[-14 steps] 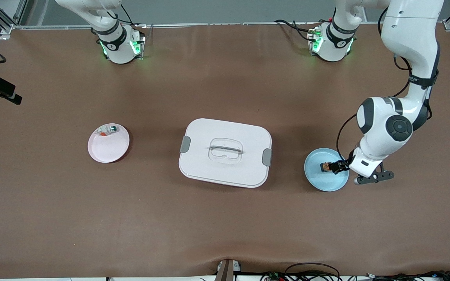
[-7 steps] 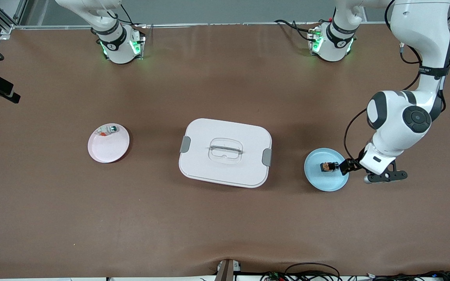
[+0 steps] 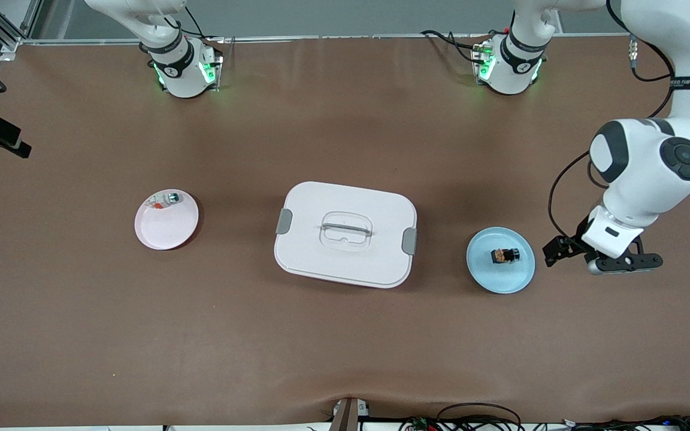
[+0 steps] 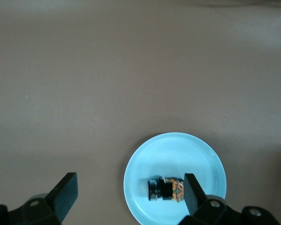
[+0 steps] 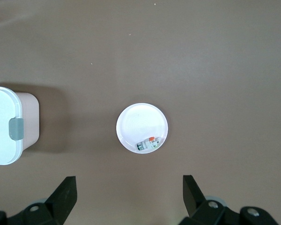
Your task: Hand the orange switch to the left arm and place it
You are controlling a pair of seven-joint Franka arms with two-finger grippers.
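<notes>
Left wrist view: tiny black cylindrical switch with orange bands point(image 4: 166, 189) lies sideways on round light-blue plate point(image 4: 145, 164); my left end effector point(image 4: 126, 192) fingers apart, empty, over surface point(image 4: 84, 93).

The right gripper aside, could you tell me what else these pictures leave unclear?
- Right gripper: partly outside the front view; its wrist view cuts it at the edge.
- Small white part on the pink plate: too small to identify.
- Box: closed lid hides contents.
</notes>
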